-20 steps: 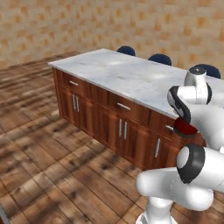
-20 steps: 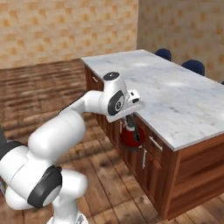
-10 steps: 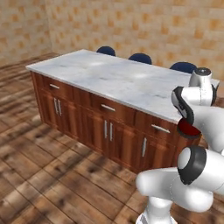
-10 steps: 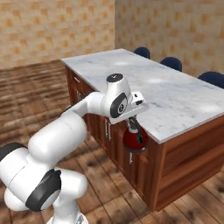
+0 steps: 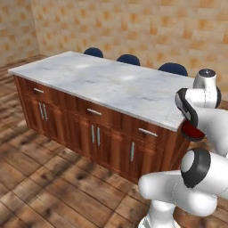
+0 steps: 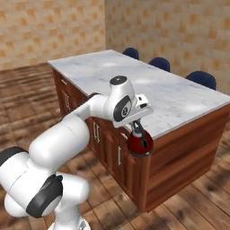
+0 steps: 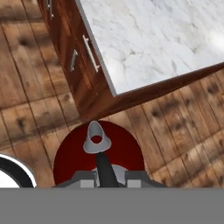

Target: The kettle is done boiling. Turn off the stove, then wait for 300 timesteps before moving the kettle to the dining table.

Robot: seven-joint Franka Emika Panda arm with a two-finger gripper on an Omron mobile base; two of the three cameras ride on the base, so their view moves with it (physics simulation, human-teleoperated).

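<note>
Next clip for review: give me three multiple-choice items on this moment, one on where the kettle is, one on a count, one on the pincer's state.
1. Where is the kettle?
A. standing on the marble top
B. hanging beside the dining table's corner, higher than its top
C. on the floor

2. How many blue chairs show behind the table?
A. one
B. three
C. five

3. What is the pincer doing?
A. shut on the kettle's handle
B. open above the marble
C. gripping a drawer handle

Answers: 1 B, the right base view shows it hanging by the table's corner; 2 B, three blue backs rise past the far edge; 3 A, the kettle hangs from it.
</note>
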